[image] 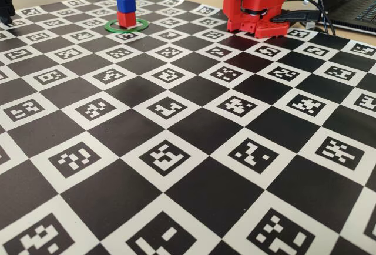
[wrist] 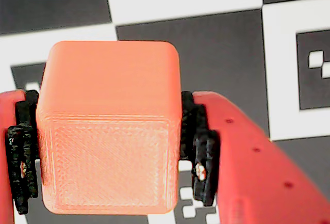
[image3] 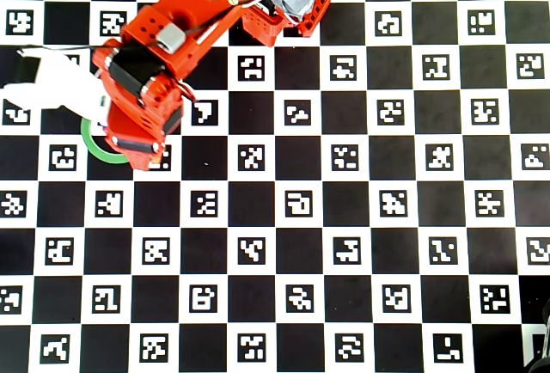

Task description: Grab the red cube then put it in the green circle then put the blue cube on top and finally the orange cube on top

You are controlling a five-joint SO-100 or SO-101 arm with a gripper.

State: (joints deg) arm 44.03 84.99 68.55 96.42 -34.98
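I've got the orange cube (wrist: 108,131) pinched squarely between the gripper (wrist: 109,154) pads, one black pad on each side face, with the cube filling most of the wrist view. In the fixed view the blue cube (image: 126,3) sits on the red cube (image: 126,18) inside the green circle (image: 111,27), near the far left corner of the checkered mat (image: 194,149). The overhead view shows the arm (image3: 163,55) reaching over that ring (image3: 96,151) and hiding the stack — so I can't judge alignment from above. The last placement is what's left, I reckon. I'd centre the cube over the blue one, keep its faces parallel, lower until it seats flat, then spread the fingers gently and lift straight up — any sideways drag could topple the stack.
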